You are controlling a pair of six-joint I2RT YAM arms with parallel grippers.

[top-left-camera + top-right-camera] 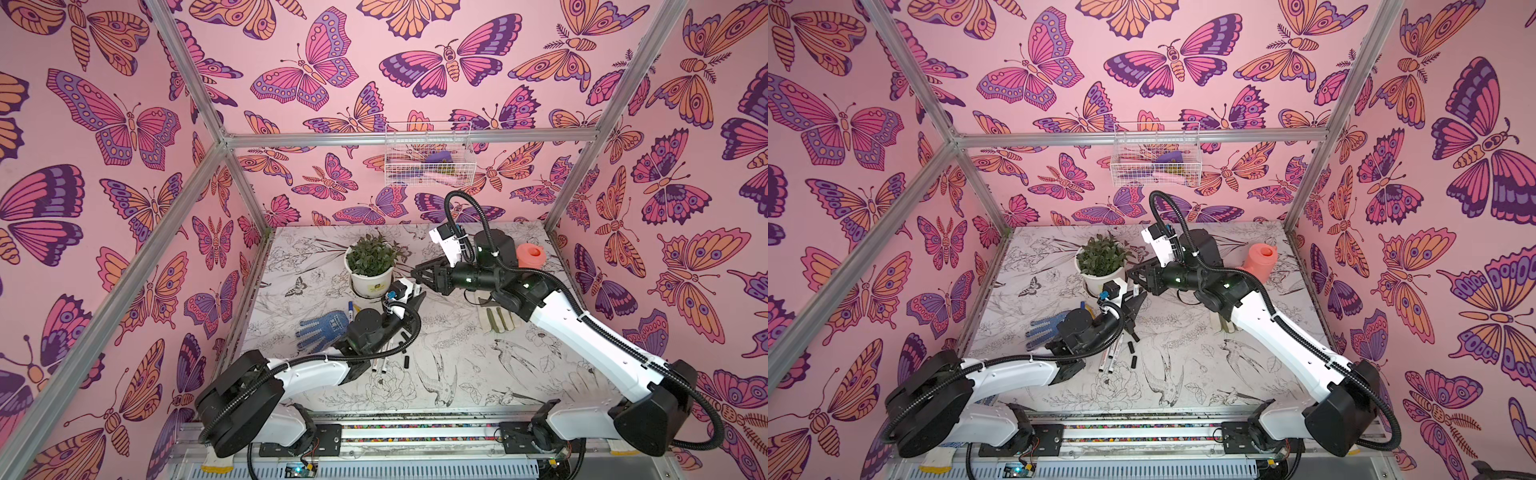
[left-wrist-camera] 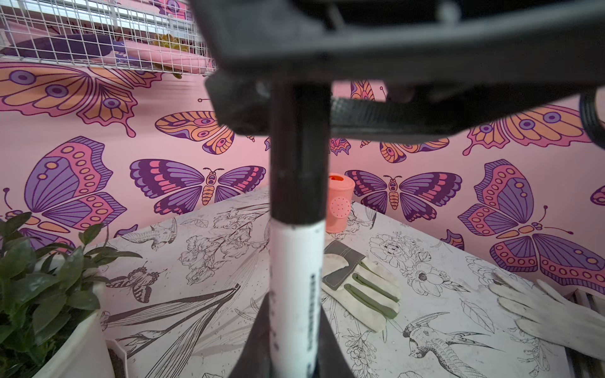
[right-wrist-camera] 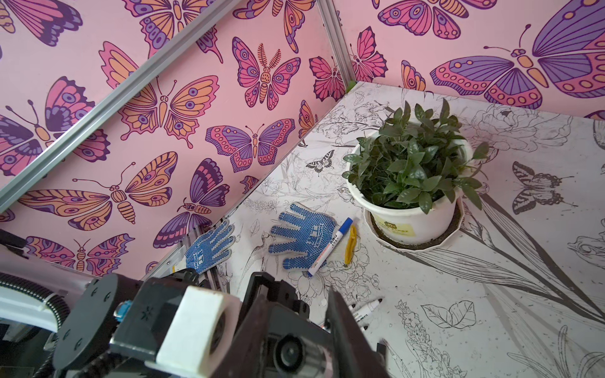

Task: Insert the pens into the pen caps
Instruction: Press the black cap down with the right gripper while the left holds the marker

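L gripper [image 2: 294,314]: my jaws clamp a pen [image 2: 294,278] by its white barrel.
R gripper [image 1: 415,276]: my jaws flank the black cap [image 2: 299,163] on that pen's end; seem to pinch it, view blurred.
Other pens [image 1: 1113,353]: flat on table [image 1: 1183,332] w/ loose caps [image 1: 1133,359], nr L arm.

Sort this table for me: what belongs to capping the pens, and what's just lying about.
Job: pen in left gripper; black cap in right gripper; loose pens; loose caps; blue-capped pen.
Lying about: potted plant; blue gloves; white gloves; pink watering can; yellow piece; wire basket.
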